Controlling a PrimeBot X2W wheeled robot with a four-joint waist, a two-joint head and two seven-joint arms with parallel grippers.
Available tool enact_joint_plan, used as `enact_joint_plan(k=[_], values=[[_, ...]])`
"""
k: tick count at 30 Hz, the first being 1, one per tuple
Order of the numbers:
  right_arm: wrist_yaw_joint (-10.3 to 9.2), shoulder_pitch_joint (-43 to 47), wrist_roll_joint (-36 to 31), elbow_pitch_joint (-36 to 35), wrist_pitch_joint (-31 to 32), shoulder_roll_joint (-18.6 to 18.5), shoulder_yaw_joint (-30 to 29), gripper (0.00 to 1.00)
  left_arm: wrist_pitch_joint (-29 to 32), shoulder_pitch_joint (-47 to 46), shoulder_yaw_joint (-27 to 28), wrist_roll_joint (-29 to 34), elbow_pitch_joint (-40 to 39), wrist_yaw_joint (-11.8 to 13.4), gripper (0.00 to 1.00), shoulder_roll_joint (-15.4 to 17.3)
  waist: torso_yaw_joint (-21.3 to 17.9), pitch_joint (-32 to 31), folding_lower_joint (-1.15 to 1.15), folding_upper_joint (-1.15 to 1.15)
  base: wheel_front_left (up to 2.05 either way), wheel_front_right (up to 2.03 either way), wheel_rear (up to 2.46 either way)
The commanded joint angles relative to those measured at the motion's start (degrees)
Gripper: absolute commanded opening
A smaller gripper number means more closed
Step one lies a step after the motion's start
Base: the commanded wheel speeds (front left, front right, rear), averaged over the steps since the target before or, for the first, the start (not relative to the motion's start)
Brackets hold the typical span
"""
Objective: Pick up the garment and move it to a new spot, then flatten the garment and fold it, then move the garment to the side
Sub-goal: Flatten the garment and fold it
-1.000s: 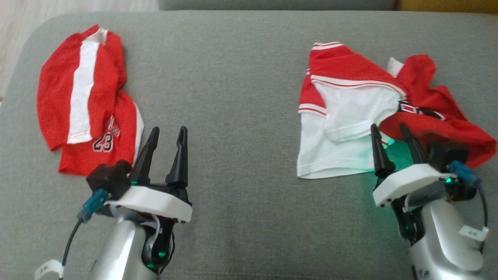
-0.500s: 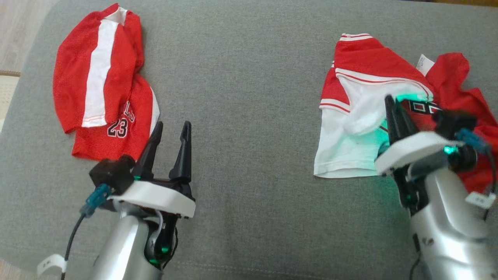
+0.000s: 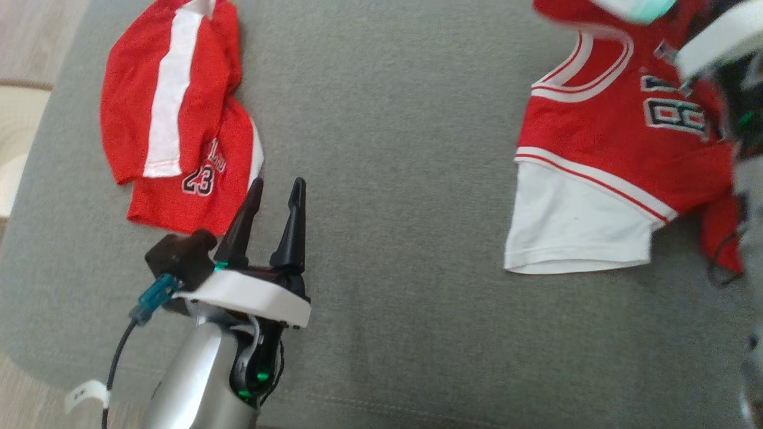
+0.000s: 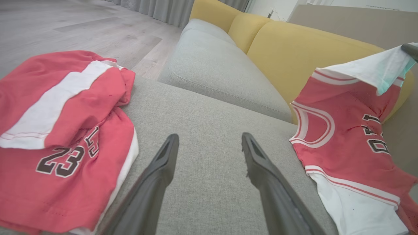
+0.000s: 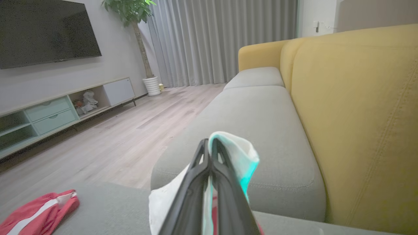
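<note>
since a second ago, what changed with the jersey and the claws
The right claw closed on the jersey at its white edge and raised it; it now hangs unfurled. The left claw stayed open and empty, and the other red garment stayed where it lay.

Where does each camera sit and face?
Head view: on the head, down at the grey cushion; open left jaws lower left.
Left wrist view: along open left jaws toward the yellow backrest.
Right wrist view: along shut right jaws pinching the jersey, toward the grey curtain.
Shared: shorts and jersey, head and left wrist views.
</note>
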Motion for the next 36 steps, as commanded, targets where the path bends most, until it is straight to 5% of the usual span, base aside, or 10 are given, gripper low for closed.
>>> enact_joint_plan(k=[1,8,9,14,22,36], values=[[0.40,-3.76,-0.56,-0.68,0.46,-0.62,-0.03,0.00,-0.69,-2.66,1.17,-0.39,-2.01,0.28,1.00,0.51,1.56,1.29,0.00,0.00,0.00,0.00,0.00],[0.40,-15.36,-4.05,12.00,0.16,-3.74,-5.33,0.00,-0.69,-3.99,-0.25,-1.40,-2.22,0.54,1.00,0.51,5.27,3.85,0.00,0.00,0.00,0.00,0.00],[0.40,-18.23,-6.25,17.56,0.18,-4.52,-6.83,1.00,-0.69,-4.38,-0.82,-1.77,-2.30,0.63,1.00,0.51,6.17,4.33,0.00,0.00,0.00,0.00,0.00],[0.40,-21.00,-14.16,27.93,-0.58,-6.23,-7.00,1.00,-0.69,-4.38,-1.33,-2.09,-2.18,1.07,1.00,0.51,6.81,4.07,0.00,0.00,0.00,0.00,0.00],[0.40,-20.77,-15.55,34.33,-6.97,-3.75,-6.29,1.00,-0.69,-3.61,-0.23,-0.99,-1.74,1.12,1.00,0.51,4.13,1.05,0.00,0.00,0.00,0.00,0.00],[0.40,-3.59,-5.17,26.05,-20.50,0.55,5.30,1.00,-0.69,-0.60,2.49,1.07,-1.86,0.43,1.00,0.51,-6.63,-8.24,0.00,0.00,0.00,0.00,0.00]])
